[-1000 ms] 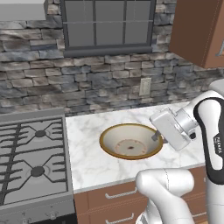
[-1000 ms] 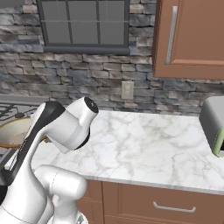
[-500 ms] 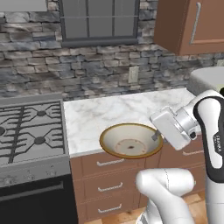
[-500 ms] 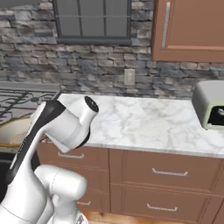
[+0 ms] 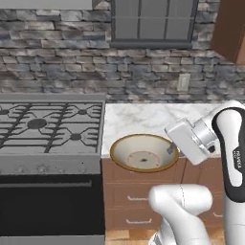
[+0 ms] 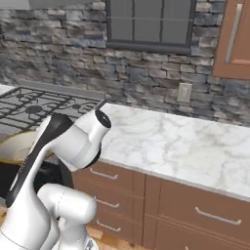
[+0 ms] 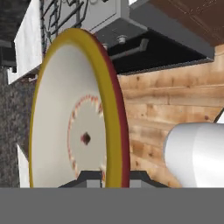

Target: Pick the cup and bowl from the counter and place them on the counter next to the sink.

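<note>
The gripper (image 5: 171, 148) clamped the bowl (image 5: 143, 153) by its rim (mid-carry); next it needed setting on the counter (image 5: 143, 119) beside the sink.

The bowl (image 5: 143, 153) hangs before the counter (image 5: 143, 119), apparently right of the stove (image 5: 48, 124).

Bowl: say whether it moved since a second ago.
Yes. The bowl, gripped at its rim, has left the counter and now hangs beyond its front edge, before the drawers.

The white marble counter (image 6: 180, 146) runs right from the stove (image 5: 45, 129), over brown drawers (image 6: 195, 215).
</note>
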